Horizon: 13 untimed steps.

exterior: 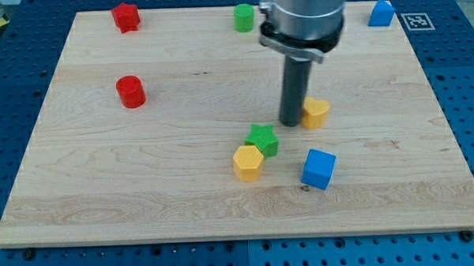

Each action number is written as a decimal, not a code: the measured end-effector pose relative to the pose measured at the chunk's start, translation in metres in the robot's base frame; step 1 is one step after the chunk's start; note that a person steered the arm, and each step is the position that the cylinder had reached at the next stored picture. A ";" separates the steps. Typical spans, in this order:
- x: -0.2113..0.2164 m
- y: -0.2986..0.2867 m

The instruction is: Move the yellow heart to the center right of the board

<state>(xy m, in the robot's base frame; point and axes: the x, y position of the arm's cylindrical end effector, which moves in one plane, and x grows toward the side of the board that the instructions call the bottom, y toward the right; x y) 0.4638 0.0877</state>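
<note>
Yellow heart sits a little to the right of the middle of the wooden board. The robot's dark rod comes down from the view's top, and its tip stands right against the heart's left side. The rod is only a stick, so it holds nothing; it just touches the heart. Below and to the left, a green star leans against a yellow block with six sides. A blue cube sits just to the right of those two, below the heart. A red round block rests far over on the left. A red star, a green round block and another blue block sit along the top edge.
</note>
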 end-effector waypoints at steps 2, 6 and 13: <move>0.004 0.042; -0.020 0.075; -0.011 0.066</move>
<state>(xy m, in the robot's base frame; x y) 0.4531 0.1534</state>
